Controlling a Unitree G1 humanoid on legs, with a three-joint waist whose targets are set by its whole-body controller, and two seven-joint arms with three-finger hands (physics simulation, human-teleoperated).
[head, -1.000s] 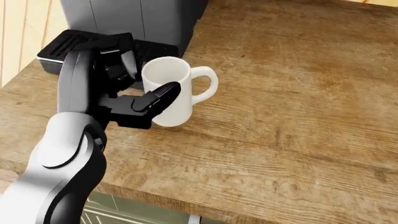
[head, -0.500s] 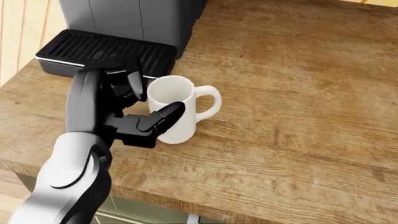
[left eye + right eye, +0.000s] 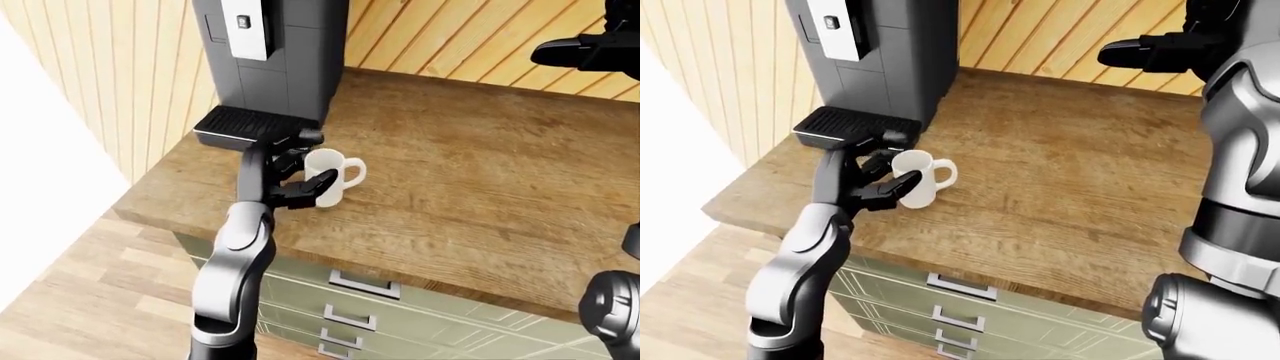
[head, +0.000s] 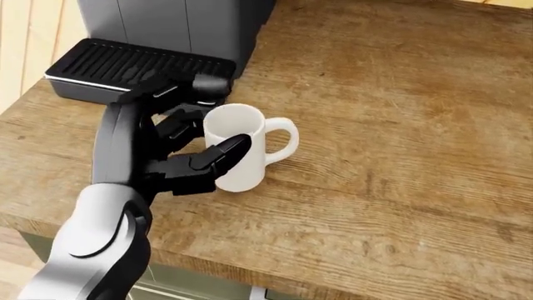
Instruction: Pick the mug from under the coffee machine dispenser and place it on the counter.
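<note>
Head view looks down on my left hand (image 4: 187, 147), black-fingered on a black forearm with a grey upper arm, reaching in from the lower left to the white ceramic mug (image 4: 242, 147). The mug stands upright on the rough brown wooden table (image 4: 400, 125), its handle turned toward the view's right, its base flat on the wood just below and to the right of the black ribbed drip tray (image 4: 125, 65) of the tall dark grey coffee machine (image 3: 275, 52). My fingers (image 4: 225, 153) are spread around the mug rather than clamped on it: one lies along the side nearest the bottom of the view, touching or almost touching the white wall, while another (image 4: 204, 84) sticks out above the rim toward the tray, clear of the cup. The mug sits out from under the dispenser, beside the tray and not on it. My right hand (image 3: 1150, 51) shows at the top right of the right-eye view, held well apart from the mug over the far side of the table; I cannot tell how its fingers are set. Pale green drawers (image 3: 390, 315) with square handles run below the table edge, and slanted light wooden panelling (image 3: 450, 37) covers the wall behind.
</note>
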